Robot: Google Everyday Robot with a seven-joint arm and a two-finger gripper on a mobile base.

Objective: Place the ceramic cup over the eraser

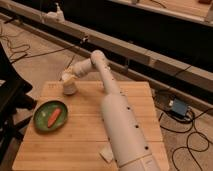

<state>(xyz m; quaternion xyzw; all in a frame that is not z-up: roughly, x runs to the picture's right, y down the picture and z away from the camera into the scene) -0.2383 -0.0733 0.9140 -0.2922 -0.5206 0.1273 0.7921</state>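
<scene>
The white ceramic cup (69, 89) stands on the wooden table (85, 140) near its back left edge. My gripper (68, 78) is right above the cup, at its top, at the end of the white arm (117, 115) that reaches across the table. I cannot tell whether it still grips the cup. The dark eraser is hidden and shows nowhere in view.
A green plate (40, 122) with an orange carrot (54, 116) lies at the left of the table. A pale flat sponge-like piece (106, 154) lies near the front edge. A whitish bottle (59, 12) stands on the back ledge. Cables and a blue box (177, 106) lie on the floor.
</scene>
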